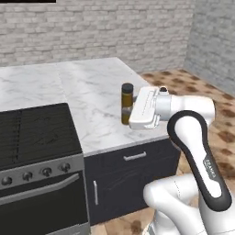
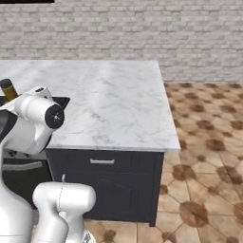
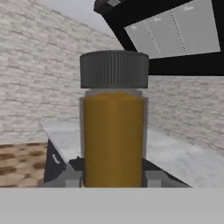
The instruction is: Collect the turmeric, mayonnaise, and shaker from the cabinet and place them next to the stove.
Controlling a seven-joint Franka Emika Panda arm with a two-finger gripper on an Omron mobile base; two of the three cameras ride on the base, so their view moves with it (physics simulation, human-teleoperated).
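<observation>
The counter (image 1: 92,87) runs to the right of the stove (image 1: 36,133) and touches its side; the drawers (image 1: 133,158) sit under the counter's front edge; the turmeric (image 1: 127,103) is held upright in the air, at about 3 o'clock from the stove's grates and well apart from them; the gripper (image 1: 137,108) is at the bottle's 3 o'clock, touching it, with the arm behind it over the floor; in the hand view the bottle (image 3: 113,127) rises at 12 o'clock between the fingertips (image 3: 70,178); the brick wall (image 1: 101,27) stands behind the counter.
</observation>
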